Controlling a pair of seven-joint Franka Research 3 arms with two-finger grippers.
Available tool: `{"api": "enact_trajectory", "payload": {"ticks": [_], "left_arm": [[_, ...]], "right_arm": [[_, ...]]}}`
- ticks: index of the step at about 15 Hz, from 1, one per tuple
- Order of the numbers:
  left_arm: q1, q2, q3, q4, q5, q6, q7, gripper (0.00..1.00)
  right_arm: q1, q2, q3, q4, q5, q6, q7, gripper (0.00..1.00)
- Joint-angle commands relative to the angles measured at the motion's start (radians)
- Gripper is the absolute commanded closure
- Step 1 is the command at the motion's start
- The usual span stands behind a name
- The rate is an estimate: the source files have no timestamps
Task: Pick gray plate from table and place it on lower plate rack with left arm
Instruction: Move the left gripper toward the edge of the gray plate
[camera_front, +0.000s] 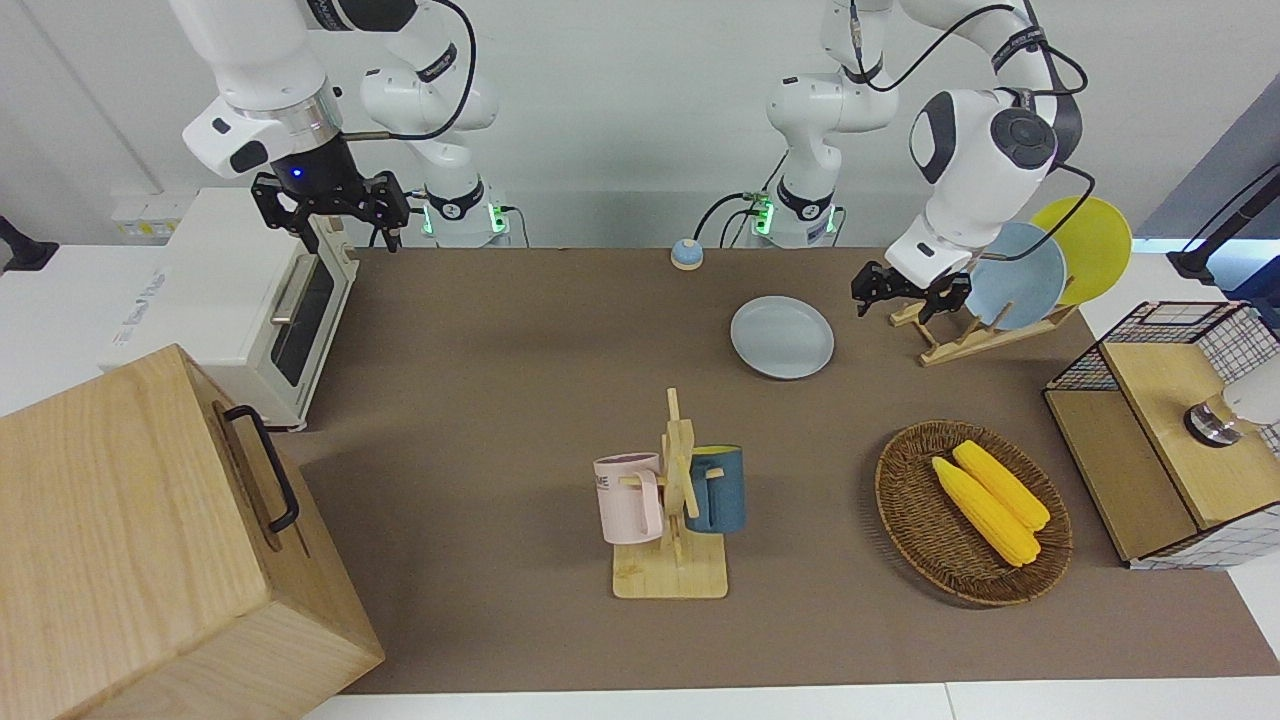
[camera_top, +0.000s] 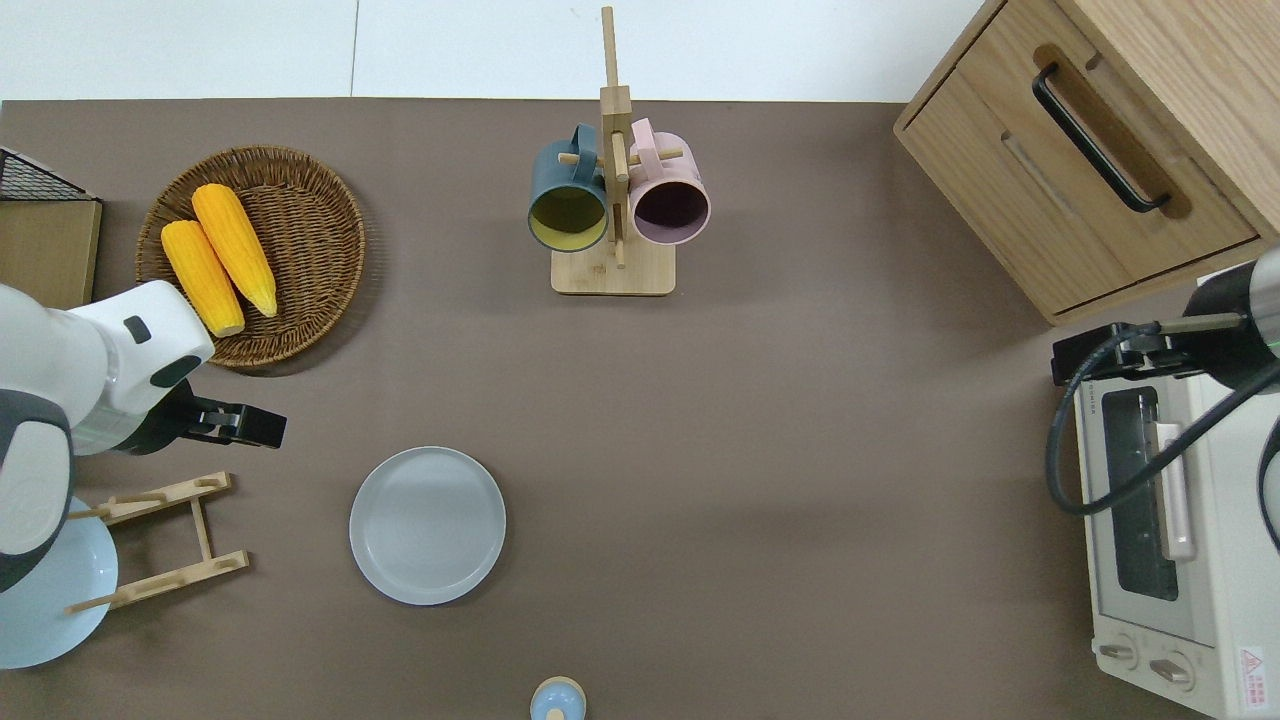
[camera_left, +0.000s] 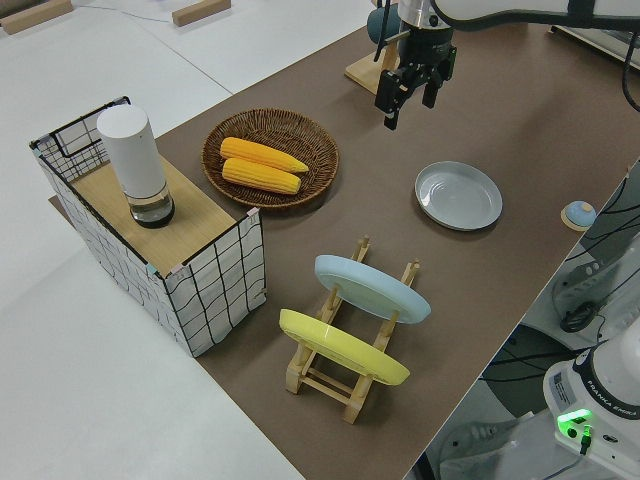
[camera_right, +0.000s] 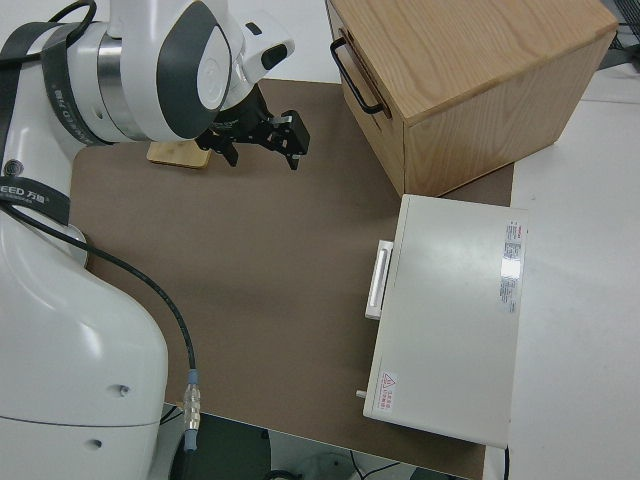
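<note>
One gap matters: the gray plate (camera_top: 427, 525) lies flat on the bench at lower centre-left of the overhead frame, lower right of the empty left hand (camera_top: 262, 427), whose fingers stand apart.

The left arm (camera_top: 60, 420) covered only the left end of the lower plate rack (camera_top: 160, 540) in the overhead view — its rails and pegs showed. The light blue plate (camera_top: 45, 600) ran off that view's edge, and the yellow plate (camera_front: 1090, 245) was partly hidden by it in the front view. The wire basket (camera_top: 35, 180) and the toaster oven (camera_top: 1170, 540) were cropped too — so was the wooden drawer box (camera_front: 150, 540).
</note>
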Motion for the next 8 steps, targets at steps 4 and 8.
{"api": "enact_trajectory", "payload": {"ticks": [4,8], "left_arm": [[-0.016,-0.070,-0.013,-0.239,-0.013,0.231,-0.013,0.01],[-0.028,-0.073,-0.015,-0.305,-0.012,0.296,-0.012,0.01]], "right_arm": [[0.007,0.000,-0.006,0.006,0.003,-0.001,0.004,0.017],[0.007,0.000,-0.006,0.006,0.003,-0.001,0.004,0.017]]}}
